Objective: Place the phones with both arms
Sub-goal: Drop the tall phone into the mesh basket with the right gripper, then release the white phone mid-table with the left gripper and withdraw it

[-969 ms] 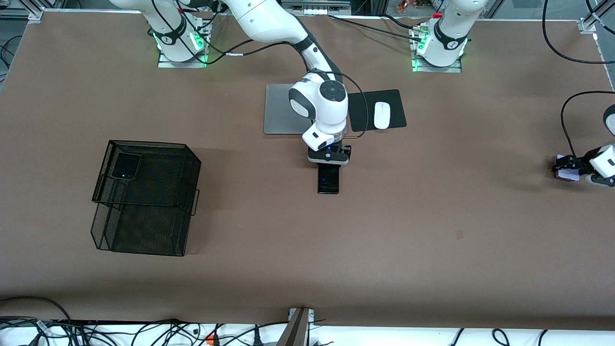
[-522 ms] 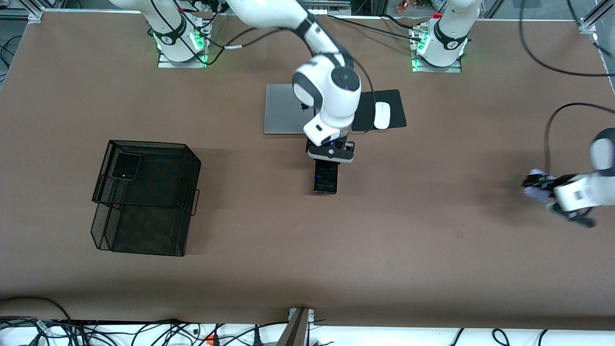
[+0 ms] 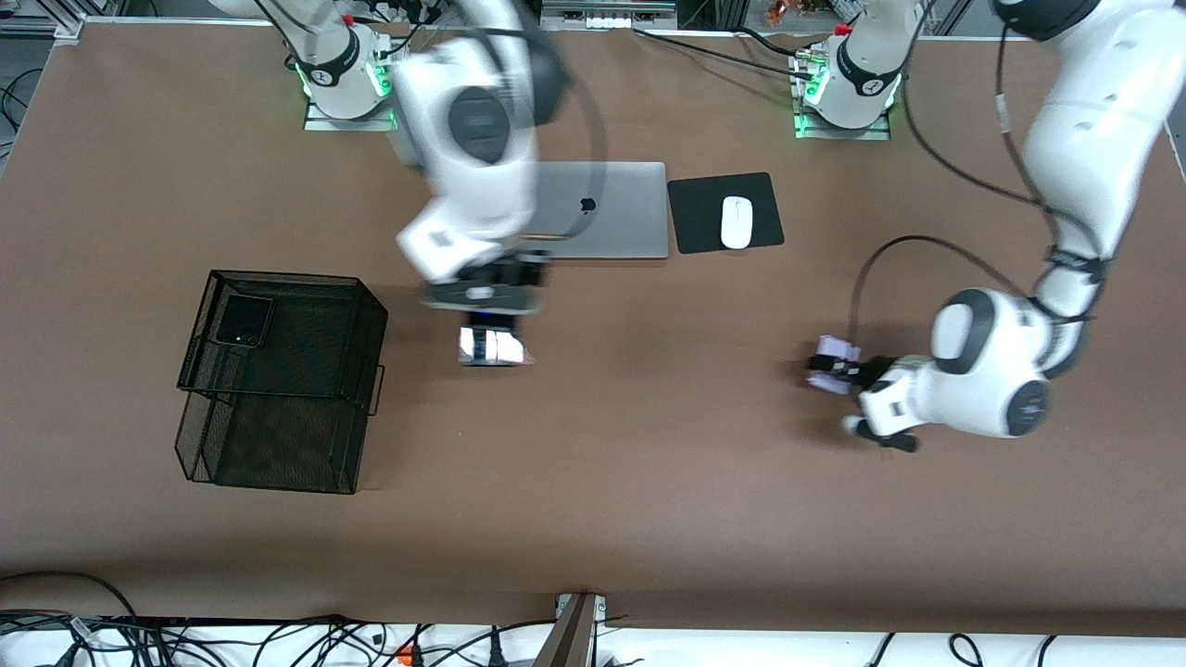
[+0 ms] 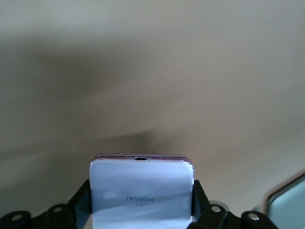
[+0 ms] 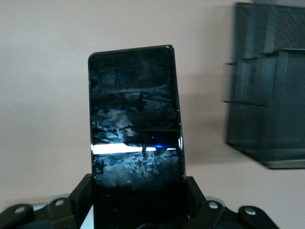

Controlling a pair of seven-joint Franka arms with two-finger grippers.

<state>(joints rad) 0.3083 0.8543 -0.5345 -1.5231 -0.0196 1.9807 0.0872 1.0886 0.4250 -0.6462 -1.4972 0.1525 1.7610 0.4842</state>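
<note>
Lavender phone [image 4: 141,188]; black slab phone [image 5: 136,119]; black mesh basket [image 3: 278,380].

A silver laptop [image 3: 607,211] lay closed on the brown table [image 3: 649,519], near the arms' bases; just beside it, toward the left arm's end, a white computer mouse [image 3: 737,222] rested on a black mouse pad [image 3: 695,215]; a black wire-mesh basket [image 3: 278,380] stood toward the right arm's end.

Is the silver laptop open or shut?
Shut: the silver laptop lies flat on the table with its logo lid facing up.

Glossy slim phone [image 5: 136,119], wire-mesh basket [image 3: 283,380]
</note>
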